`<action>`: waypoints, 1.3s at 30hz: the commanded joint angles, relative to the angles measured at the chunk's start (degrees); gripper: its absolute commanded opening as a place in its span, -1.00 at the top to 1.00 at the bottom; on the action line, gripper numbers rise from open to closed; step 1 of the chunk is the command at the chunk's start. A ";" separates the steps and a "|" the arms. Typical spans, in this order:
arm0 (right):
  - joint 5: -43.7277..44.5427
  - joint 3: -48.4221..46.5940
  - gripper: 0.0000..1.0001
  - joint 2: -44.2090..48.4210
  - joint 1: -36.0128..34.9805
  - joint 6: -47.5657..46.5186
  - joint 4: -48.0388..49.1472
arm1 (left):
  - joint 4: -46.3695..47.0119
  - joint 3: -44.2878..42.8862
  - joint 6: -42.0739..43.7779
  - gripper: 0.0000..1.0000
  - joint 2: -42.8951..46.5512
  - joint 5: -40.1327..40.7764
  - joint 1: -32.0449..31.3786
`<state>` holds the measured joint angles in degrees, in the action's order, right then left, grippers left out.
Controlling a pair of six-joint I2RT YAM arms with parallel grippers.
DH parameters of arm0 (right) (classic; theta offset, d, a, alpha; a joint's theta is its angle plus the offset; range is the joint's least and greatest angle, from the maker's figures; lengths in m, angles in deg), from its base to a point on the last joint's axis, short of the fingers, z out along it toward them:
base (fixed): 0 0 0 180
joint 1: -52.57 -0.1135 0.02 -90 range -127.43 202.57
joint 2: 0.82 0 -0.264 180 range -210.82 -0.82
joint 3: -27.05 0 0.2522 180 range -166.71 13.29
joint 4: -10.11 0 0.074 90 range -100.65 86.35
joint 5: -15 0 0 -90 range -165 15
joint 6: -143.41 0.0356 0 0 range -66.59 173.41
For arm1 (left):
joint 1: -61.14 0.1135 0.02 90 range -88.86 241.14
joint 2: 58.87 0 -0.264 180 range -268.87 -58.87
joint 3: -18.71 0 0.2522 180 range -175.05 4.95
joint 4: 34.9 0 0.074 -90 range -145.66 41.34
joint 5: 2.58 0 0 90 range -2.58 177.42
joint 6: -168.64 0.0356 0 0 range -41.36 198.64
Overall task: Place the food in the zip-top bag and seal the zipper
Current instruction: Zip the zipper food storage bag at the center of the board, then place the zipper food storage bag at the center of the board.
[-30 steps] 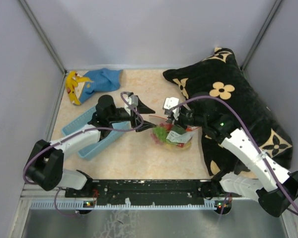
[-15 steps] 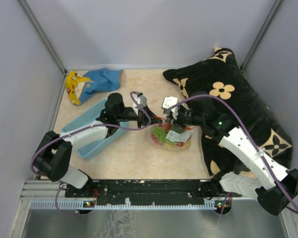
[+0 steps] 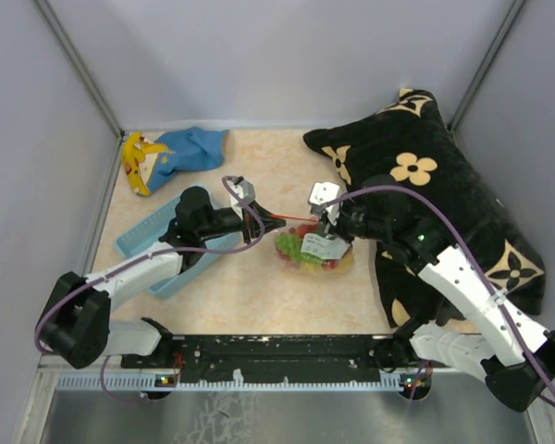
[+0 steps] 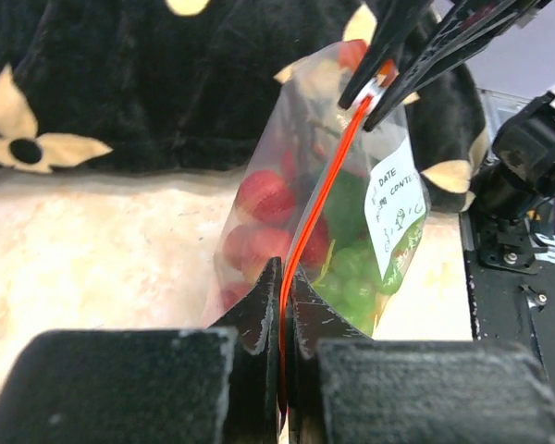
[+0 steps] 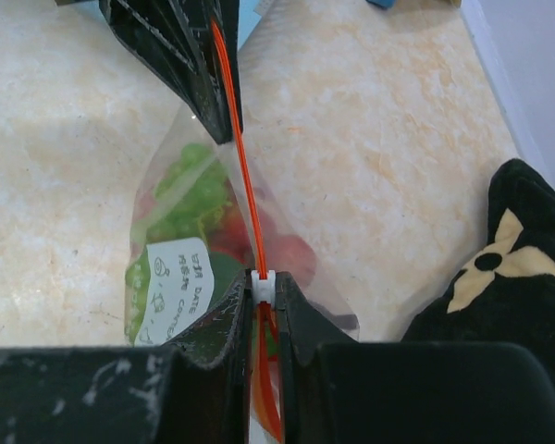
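The zip-top bag hangs clear and crinkly between my two grippers, above the table's middle. Inside it shows the food: red strawberries and green grapes. Its orange-red zipper runs taut from one gripper to the other. My left gripper is shut on the strip's left end. My right gripper is shut on the small white end piece at the other end. A white label is stuck on the bag's side.
A light-blue basket lies under the left arm. A yellow banana and a blue cloth sit at the back left. A black pillow with cream flowers fills the right side, close behind the right arm.
My left gripper, open a second ago, has shut on the zipper's left end and drawn back to the left, pulling the strip taut. The right gripper keeps its hold.
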<state>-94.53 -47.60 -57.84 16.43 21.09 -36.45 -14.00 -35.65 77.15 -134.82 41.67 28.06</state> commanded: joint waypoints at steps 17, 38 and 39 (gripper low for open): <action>13.77 -4.84 1.00 1.91 0.54 1.04 -5.33 | -15.67 2.81 5.61 1.00 9.05 29.11 3.57; 21.69 -2.13 1.00 3.13 0.63 11.13 -3.00 | -14.40 1.66 2.86 1.00 8.00 27.86 6.16; 20.90 -1.30 1.00 3.22 0.63 11.86 -1.23 | -13.66 1.52 2.47 1.00 7.63 27.17 6.14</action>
<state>-76.98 -48.69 -57.05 16.43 28.24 -43.77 -30.66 -33.36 80.77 -127.08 67.72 32.78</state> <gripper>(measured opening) 0.102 0.009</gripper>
